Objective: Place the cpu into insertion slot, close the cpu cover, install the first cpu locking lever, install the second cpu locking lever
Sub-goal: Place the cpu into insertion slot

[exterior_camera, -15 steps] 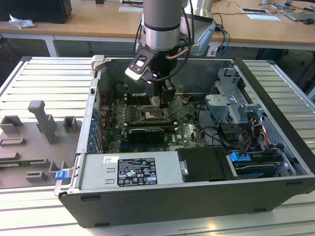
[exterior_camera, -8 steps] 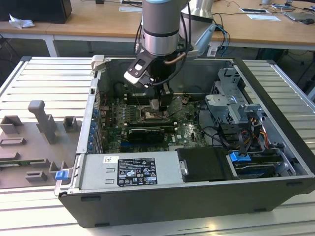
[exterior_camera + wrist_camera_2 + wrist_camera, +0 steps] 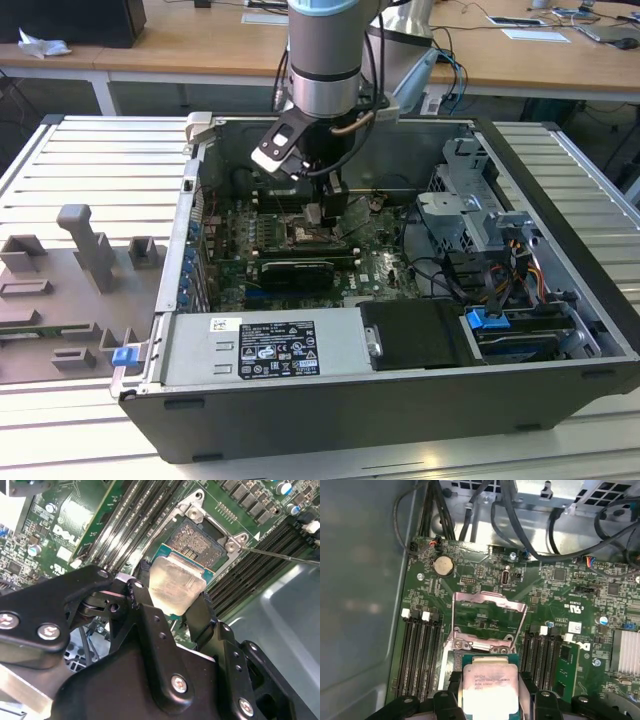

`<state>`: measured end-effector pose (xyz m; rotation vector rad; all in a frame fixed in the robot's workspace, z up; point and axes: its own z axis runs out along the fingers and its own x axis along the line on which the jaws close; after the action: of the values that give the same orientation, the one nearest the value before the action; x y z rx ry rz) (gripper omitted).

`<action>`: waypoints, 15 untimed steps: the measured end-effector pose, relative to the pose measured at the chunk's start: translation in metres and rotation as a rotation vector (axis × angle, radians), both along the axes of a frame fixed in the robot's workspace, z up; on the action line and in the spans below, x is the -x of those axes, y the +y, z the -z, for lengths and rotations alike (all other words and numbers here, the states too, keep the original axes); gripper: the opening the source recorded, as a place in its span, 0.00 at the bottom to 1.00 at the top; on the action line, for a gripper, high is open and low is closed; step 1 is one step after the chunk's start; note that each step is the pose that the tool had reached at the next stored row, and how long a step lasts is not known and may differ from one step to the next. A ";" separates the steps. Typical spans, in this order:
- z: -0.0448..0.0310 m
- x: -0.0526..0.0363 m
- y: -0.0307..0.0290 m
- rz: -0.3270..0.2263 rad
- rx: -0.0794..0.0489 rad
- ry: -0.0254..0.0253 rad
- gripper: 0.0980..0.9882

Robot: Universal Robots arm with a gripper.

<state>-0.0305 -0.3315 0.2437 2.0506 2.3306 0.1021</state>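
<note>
I count one cpu [image 3: 487, 680], one insertion slot [image 3: 200, 542], one cpu cover [image 3: 490, 596]. One pincer [image 3: 488, 692], two fingers [image 3: 150, 625]. One coin cell [image 3: 443, 565], one finned heatsink [image 3: 626, 652]. Two memory-slot banks [image 3: 420, 655], four white latch tabs [image 3: 405, 613] that I can make out. Exterior view: one arm [image 3: 322, 60], one tower case [image 3: 300, 420], one power supply [image 3: 265, 350], one black expansion card [image 3: 295, 272], two blue tabs [image 3: 122, 355], one grey parts tray [image 3: 60, 300].

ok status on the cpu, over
gripper shut on the cpu. chip held just off the insertion slot, not seated. cpu cover open. nothing seen between chip and slot.
</note>
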 end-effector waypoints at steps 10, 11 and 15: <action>0.0154 0.0055 0.0063 0.032 0.000 0.0008 0.49; 0.0163 0.0068 0.0067 0.032 -0.001 0.0008 0.49; 0.0218 0.0085 0.0079 0.060 -0.001 0.0009 0.49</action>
<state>-0.0390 -0.3235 0.2218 2.1192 2.2673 0.1002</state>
